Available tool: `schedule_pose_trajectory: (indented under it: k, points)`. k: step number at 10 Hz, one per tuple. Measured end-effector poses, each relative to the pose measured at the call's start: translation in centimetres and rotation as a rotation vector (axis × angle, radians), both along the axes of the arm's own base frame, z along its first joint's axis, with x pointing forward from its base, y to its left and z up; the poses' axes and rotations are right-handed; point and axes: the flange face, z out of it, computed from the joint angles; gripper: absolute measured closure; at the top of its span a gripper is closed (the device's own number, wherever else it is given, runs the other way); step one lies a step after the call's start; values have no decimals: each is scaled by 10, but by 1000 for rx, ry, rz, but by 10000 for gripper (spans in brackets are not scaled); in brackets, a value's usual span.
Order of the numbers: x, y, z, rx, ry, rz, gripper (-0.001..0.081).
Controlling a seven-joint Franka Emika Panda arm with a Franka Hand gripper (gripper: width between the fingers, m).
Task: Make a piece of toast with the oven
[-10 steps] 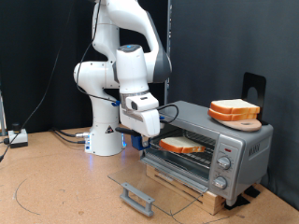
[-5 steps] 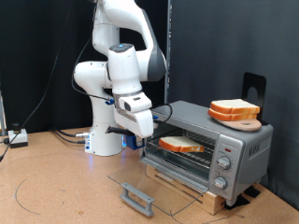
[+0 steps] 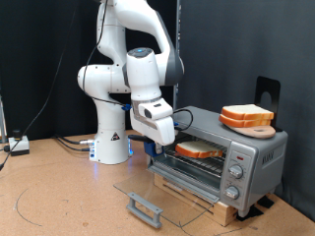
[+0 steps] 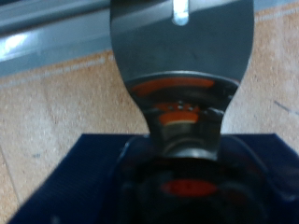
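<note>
The oven (image 3: 219,152) stands on the tabletop (image 3: 59,202) at about 4 o'clock in the exterior view. Its glass door (image 3: 162,195) is dropped open and lies flat, and the bar handle (image 3: 145,208) sits at the door's near edge, towards 6 o'clock. A column of round knobs (image 3: 236,169) runs down the oven's front at its 3 o'clock side.

The toast (image 3: 195,150) lies flat on the wire rack inside the open cavity. A pile of slices (image 3: 246,116) rests on a round board on the oven roof, at 2 o'clock from the toast.

The white arm (image 3: 123,74) rises from its base at 9 o'clock of the oven and bends down towards the opening. The end effector (image 3: 160,144) sits at the cavity's 9 o'clock edge, just beside the toast. Its fingers are partly apart, but I cannot tell whether they touch the slice.

The wrist view is blurred: it shows a dark rounded metal part (image 4: 182,65) over brown tabletop and a dark blue patch.
</note>
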Motion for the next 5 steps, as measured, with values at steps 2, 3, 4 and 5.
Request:
schedule_pose_trajectory:
  k: [2, 3, 4, 5]
  points:
    - [1, 4, 0, -5, -14, -6, 411]
    - [3, -1, 1, -7, -31, -21, 411]
    - [4, -11, 3, -4, -39, -41, 411]
    - [4, -27, 5, 1, -44, -62, 411]
